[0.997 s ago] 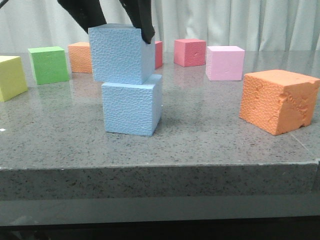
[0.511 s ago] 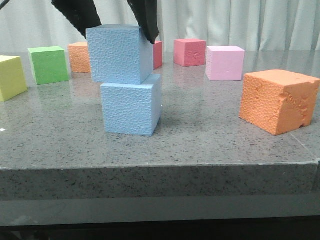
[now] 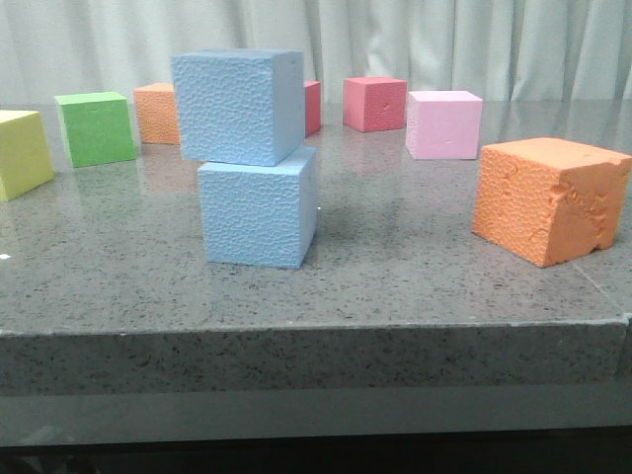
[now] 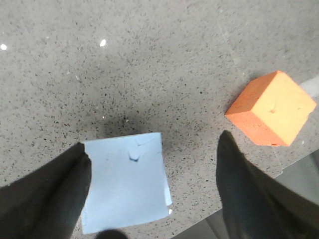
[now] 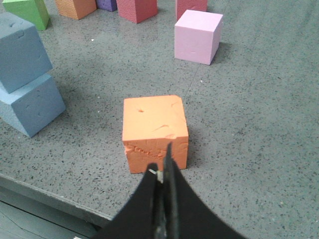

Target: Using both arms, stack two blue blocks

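Two blue blocks stand stacked near the table's front. The upper blue block (image 3: 237,107) rests on the lower blue block (image 3: 257,212), shifted a little to the left and slightly turned. My left gripper (image 4: 153,143) hangs open above the stack, looking down on the upper block's top face (image 4: 124,184), and holds nothing. One finger (image 4: 55,189) overlaps the block's side in that view. My right gripper (image 5: 160,162) is shut and empty, above an orange cube (image 5: 155,130), well to the right of the stack (image 5: 25,74). Neither gripper shows in the front view.
A chipped orange cube (image 3: 548,197) sits at the front right. Pink (image 3: 444,123), red (image 3: 375,103), a second orange (image 3: 158,113), green (image 3: 96,127) and yellow (image 3: 22,153) cubes line the back and left. A purple cube (image 5: 106,4) stands at the back. The table's front edge (image 3: 316,331) is close.
The left gripper's fingers flanked the upper blue block, opened wider and rose out of the front view. The upper block stays on the lower one.
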Controlling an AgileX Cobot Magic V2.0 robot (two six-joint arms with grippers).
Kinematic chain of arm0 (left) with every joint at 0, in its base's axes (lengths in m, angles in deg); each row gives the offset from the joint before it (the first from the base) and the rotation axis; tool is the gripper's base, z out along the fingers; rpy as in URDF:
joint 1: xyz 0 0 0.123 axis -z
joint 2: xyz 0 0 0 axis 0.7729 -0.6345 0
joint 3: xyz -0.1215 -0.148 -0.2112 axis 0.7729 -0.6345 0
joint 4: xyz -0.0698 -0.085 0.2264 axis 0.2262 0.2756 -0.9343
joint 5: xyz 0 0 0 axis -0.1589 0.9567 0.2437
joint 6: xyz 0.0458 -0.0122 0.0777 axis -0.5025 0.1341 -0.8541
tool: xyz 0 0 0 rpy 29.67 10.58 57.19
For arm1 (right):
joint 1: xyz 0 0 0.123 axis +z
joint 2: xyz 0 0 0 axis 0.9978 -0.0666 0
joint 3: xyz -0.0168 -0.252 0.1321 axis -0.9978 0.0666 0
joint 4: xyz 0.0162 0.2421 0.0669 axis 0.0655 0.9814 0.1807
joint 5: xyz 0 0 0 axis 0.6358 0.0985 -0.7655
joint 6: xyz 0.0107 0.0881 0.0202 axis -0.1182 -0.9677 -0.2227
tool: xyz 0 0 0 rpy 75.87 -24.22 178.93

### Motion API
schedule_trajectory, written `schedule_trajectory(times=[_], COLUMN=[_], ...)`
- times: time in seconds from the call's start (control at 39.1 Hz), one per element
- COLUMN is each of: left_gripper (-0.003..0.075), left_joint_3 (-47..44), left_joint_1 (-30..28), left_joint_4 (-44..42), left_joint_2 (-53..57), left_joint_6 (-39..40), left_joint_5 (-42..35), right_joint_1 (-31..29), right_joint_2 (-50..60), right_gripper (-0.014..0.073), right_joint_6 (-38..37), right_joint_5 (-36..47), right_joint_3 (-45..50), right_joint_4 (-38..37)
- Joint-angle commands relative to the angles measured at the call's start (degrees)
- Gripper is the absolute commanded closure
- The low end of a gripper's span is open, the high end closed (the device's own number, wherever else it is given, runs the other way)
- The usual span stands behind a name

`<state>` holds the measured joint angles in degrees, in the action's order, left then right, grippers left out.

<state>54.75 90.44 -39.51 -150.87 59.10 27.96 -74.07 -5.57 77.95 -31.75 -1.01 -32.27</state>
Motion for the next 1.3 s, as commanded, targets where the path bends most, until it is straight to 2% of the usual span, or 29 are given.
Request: schedule_trajectory(times=[0.0, 0.1, 0.18, 0.38, 0.43, 0.64, 0.74, 1.02, 1.28], left_gripper=[0.0206, 0.0222, 0.0297, 0.0687, 0.0738, 0.0741, 0.0741, 0.0741, 0.0741], left_joint_3=[1.86, 1.86, 1.86, 1.86, 1.86, 0.61, -4.63, -29.54, -51.88], left_joint_1=[0.36, 0.36, 0.36, 0.25, 0.25, 0.58, 1.07, 1.07, 1.07], left_joint_4=[-0.67, -2.82, -3.62, -5.54, -6.02, -6.23, -6.84, -6.84, -8.01], left_joint_2=[3.32, 4.71, 6.13, 9.39, 10.10, 14.38, 18.73, 37.54, 56.73], left_joint_6=[-0.27, -0.27, -0.41, -3.31, -3.98, -6.89, -7.15, -7.51, -7.51], left_joint_5=[1.18, 1.18, 1.18, 1.18, 1.18, 1.06, -1.62, -22.52, -37.15], right_joint_1=[-0.12, -0.12, -0.12, -0.12, -0.12, -0.12, -0.12, -0.12, -0.12], right_joint_2=[-0.26, -0.26, -0.26, -0.26, -0.26, -0.26, -0.26, -0.26, -0.26], right_gripper=[0.0660, 0.0660, 0.0660, 0.0660, 0.0660, 0.0660, 0.0660, 0.0660, 0.0660], right_joint_6=[0.07, 0.07, 0.07, 0.07, 0.07, 0.07, 0.07, 0.07, 0.07], right_joint_5=[4.01, 4.01, 4.01, 4.16, 4.02, 4.02, 4.02, 4.02, 4.02], right_joint_3=[-1.37, -1.37, -1.37, -1.37, -1.37, -1.37, -1.37, -1.37, -1.37], right_joint_4=[0.89, 0.89, 0.89, 0.89, 0.89, 0.89, 0.89, 0.89, 0.89])
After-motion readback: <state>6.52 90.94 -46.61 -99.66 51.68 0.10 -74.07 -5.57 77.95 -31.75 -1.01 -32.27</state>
